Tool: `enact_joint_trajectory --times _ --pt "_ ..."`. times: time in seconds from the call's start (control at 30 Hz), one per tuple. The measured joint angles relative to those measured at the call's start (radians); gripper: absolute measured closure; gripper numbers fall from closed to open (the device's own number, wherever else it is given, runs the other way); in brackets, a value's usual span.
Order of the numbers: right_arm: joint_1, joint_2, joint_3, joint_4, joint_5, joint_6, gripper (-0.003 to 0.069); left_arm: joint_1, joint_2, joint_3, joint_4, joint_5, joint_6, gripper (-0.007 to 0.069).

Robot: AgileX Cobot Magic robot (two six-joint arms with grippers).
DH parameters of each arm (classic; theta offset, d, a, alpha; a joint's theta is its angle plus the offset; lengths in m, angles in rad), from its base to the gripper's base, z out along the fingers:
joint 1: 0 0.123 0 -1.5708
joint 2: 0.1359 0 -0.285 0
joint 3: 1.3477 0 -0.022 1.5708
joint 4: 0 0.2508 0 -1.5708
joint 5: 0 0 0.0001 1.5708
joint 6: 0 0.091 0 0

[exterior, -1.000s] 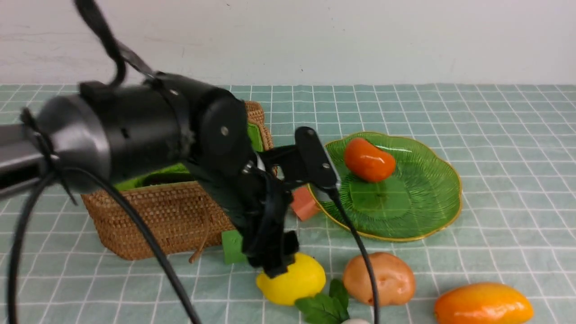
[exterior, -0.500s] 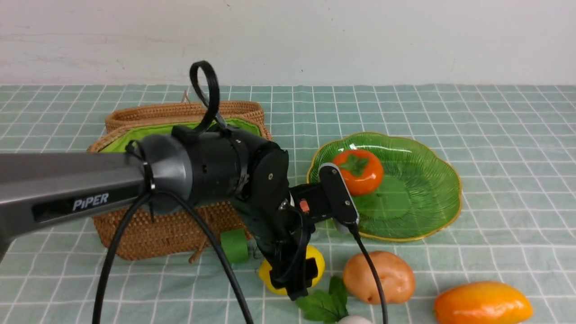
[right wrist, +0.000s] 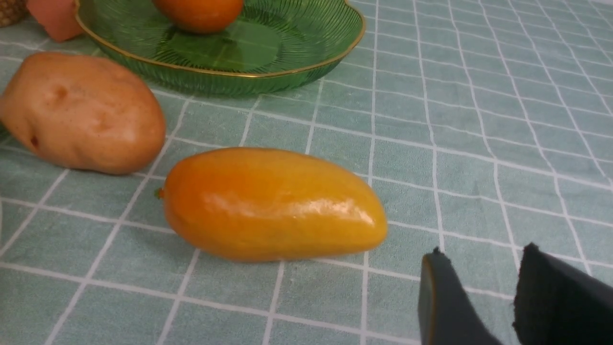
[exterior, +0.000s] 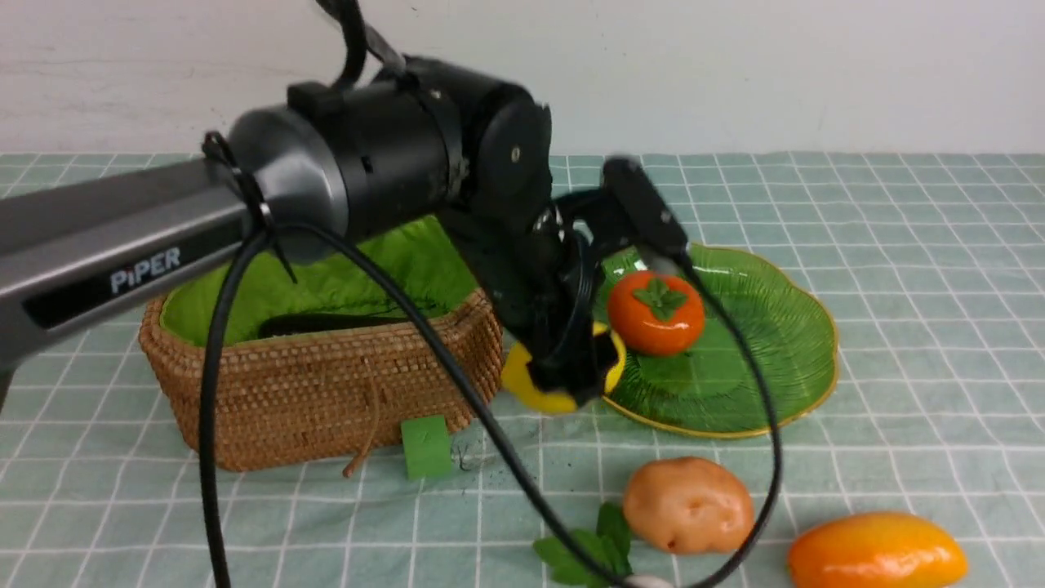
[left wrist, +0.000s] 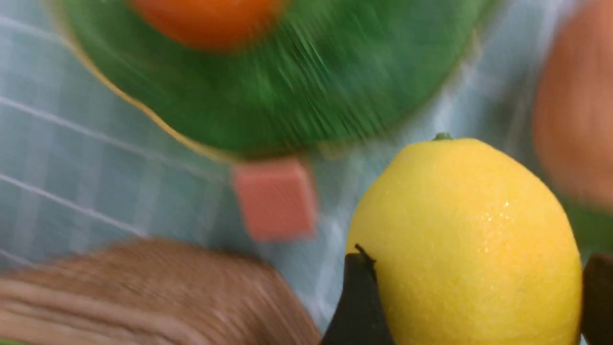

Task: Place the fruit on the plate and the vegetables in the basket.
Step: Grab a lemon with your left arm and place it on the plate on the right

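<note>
Left pincer [exterior: 569, 374] pinches the lemon [exterior: 522, 385] beside the plate [exterior: 784, 343], arm stretched over the basket [exterior: 326, 392], wrist bent down.

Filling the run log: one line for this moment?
left gripper: holds lemon above table, beside plate | persimmon: on plate | right gripper: empty, near mango

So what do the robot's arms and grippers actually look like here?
The left arm is a grey tube marked PiPER in white, ending in a bulky black cylindrical wrist with black cables looping off it. The left gripper is black. Of the right gripper only two dark flat fingertips show.
</note>
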Motion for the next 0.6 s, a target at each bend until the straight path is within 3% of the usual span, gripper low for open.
enact_joint_trajectory --times 0.27,0.6 --pt "0.000 0.000 0.000 0.000 0.000 0.000 0.0418 0.000 0.098 -0.019 -0.229 -0.392 -0.047 0.0099" --pt "0.000 0.000 0.000 -0.001 0.000 0.000 0.0418 0.000 0.273 -0.014 -0.208 -0.496 -0.016 0.0101"
